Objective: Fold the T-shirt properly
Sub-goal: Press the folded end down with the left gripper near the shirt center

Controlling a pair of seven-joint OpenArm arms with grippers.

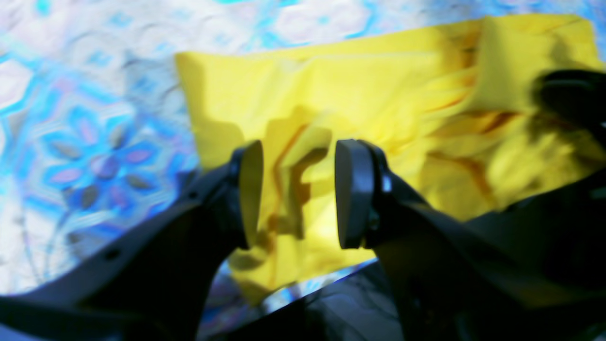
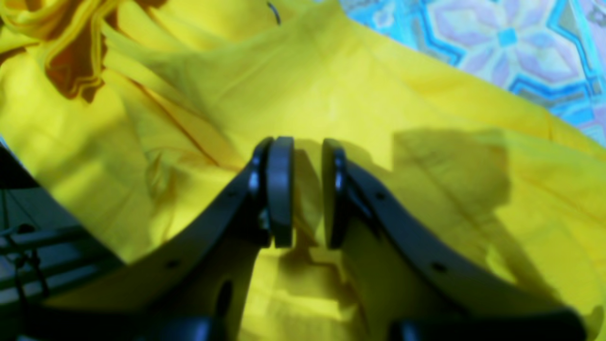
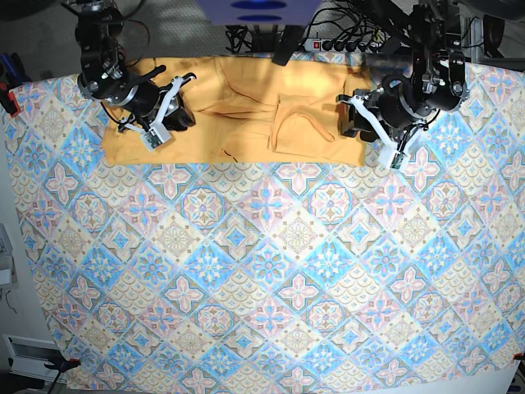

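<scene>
T-shirt (image 3: 238, 115) lies rumpled at far edge of desk (image 3: 262, 279). Soft, light, limp cloth; judged best pinched at hem corners. Left tool (image 1: 298, 194) released, hovering over cloth. Right tool (image 2: 307, 192) narrowly parted; grip cannot be told.

The base camera looks straight down from high above, taking in the whole blue-and-pink patterned tablecloth (image 3: 271, 271) and both arms at its far edge. Each wrist camera sits just behind its own dark gripper fingers, close to the cloth, facing obliquely downward. All three views share the pale yellow-orange cloth T-shirt (image 3: 238, 111) (image 1: 360, 94) (image 2: 331, 94).
</scene>
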